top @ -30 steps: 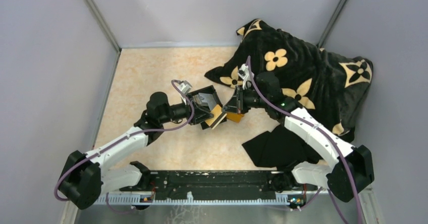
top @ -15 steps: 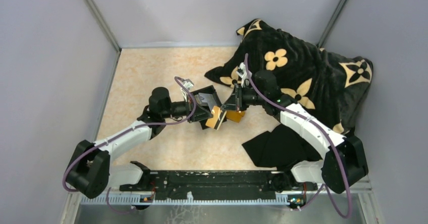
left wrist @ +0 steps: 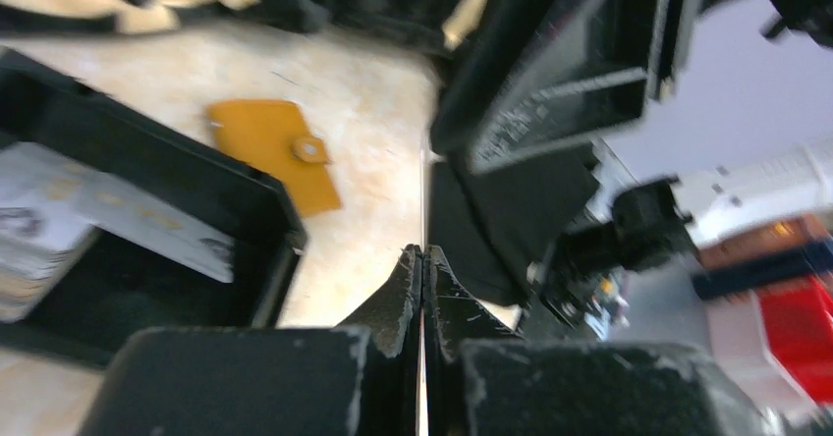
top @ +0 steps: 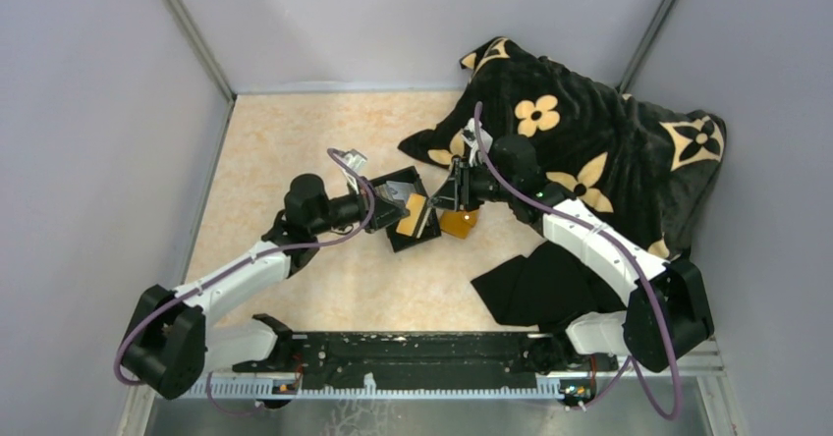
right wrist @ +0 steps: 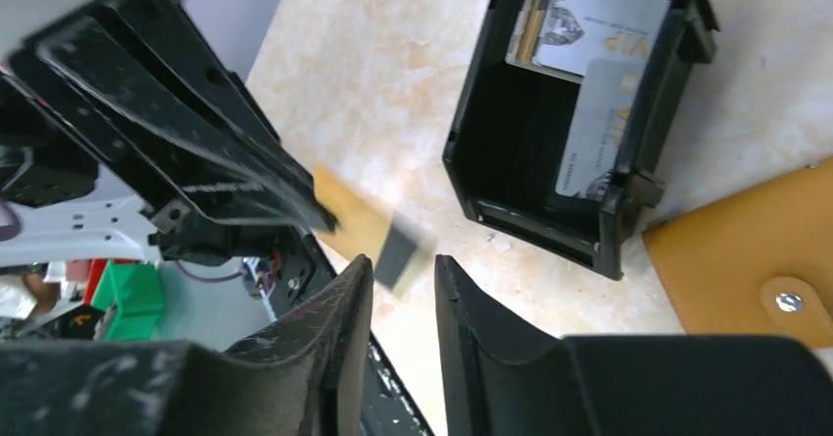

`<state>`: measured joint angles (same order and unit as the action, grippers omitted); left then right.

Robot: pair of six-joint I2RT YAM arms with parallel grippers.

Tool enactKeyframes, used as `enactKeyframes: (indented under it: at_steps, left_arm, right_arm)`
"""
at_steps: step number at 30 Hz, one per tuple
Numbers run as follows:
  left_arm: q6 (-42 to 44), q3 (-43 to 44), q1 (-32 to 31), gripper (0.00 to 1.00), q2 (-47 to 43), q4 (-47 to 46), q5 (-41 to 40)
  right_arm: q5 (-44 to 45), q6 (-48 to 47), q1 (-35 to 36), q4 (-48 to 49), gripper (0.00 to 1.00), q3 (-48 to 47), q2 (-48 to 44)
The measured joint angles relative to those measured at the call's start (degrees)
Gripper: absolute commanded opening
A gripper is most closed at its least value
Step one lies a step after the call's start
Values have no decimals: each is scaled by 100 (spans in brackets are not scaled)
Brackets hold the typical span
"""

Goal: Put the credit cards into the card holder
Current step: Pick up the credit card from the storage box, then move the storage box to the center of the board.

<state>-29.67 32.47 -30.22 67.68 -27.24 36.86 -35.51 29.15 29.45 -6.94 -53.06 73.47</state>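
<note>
A golden-tan credit card (right wrist: pixel 352 216) with a dark stripe is pinched in my left gripper (left wrist: pixel 423 250), whose jaws are shut on its edge. From above, that card (top: pixel 413 218) hangs over the black box (top: pixel 401 175). My right gripper (right wrist: pixel 405 259) stands open just short of the card's free end, not touching it. Several silver credit cards (right wrist: pixel 601 35) lie inside the box (right wrist: pixel 470 132). The orange-tan card holder (top: pixel 459 224) lies flat on the table right of the box, below the right gripper (top: pixel 448 198); its snap shows in the right wrist view (right wrist: pixel 737 259).
A black blanket with tan flowers (top: pixel 599 132) is heaped at the back right. A black cloth (top: pixel 535 284) lies on the table near the right arm. Grey walls close in the table on the left, back and right.
My left gripper has shut on the golden card and my right gripper has let go and opened. The card has shifted slightly back, over the box.
</note>
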Motion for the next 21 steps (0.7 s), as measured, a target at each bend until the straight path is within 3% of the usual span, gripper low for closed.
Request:
enactKeyframes:
  at_steps: [6,15,21]
  left_arm:
    - [66,-76,13,0,-455,282,-1692]
    - [7,-164,13,0,-802,807,-3309]
    - [-72,-166,13,0,-1058,1095,-3952]
  right_arm:
    - [704,-232,7,-140,42,-31,0]
    - [2081,-776,435,-531,42,-538,702]
    - [2962,-1071,822,-769,42,-953,1517]
